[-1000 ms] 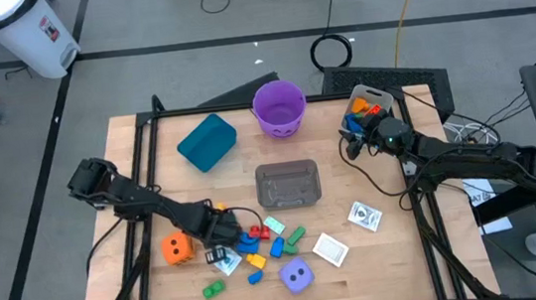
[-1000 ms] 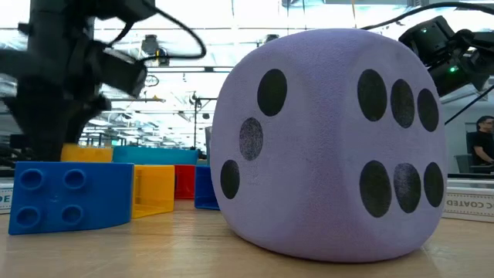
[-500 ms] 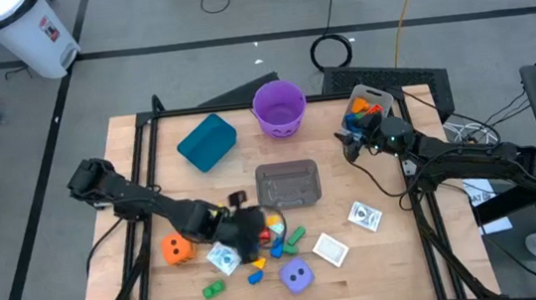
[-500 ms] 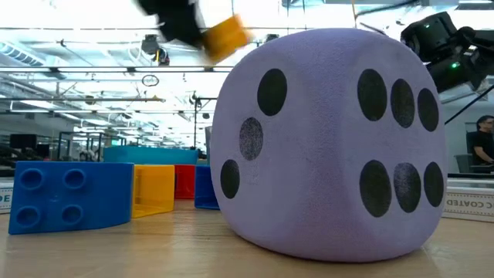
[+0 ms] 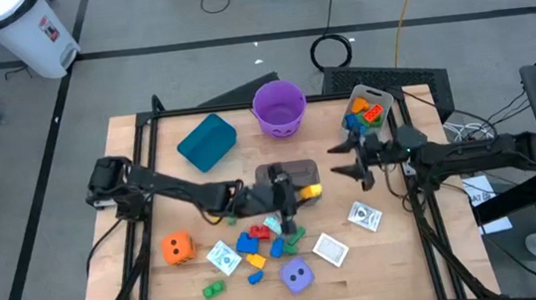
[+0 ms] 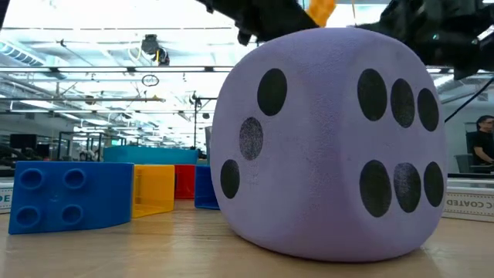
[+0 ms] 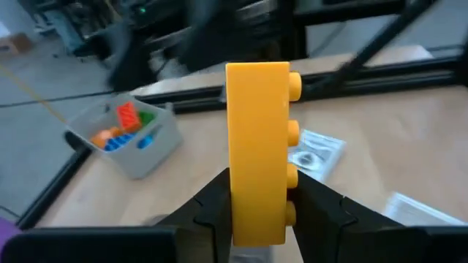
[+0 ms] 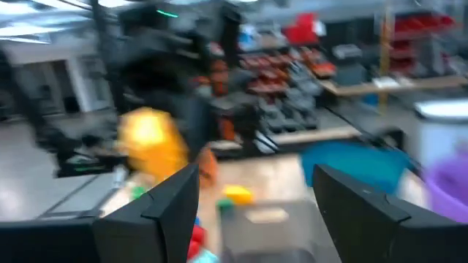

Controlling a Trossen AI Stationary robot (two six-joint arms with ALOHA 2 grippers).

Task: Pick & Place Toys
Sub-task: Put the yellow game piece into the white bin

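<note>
- Left arm: dark, slim jointed links with a bulkier rounded joint at its base end.
- Right arm: the same dark build, black cables trailing beside it.
- Fingers: matte black, flat, angular plates.

My left gripper, closed on a yellow plastic brick, and my right gripper, fingers spread, face each other across a narrow gap. The clear plastic tub sits below. The bare wooden tabletop beyond the printed cards offers passage.
</note>
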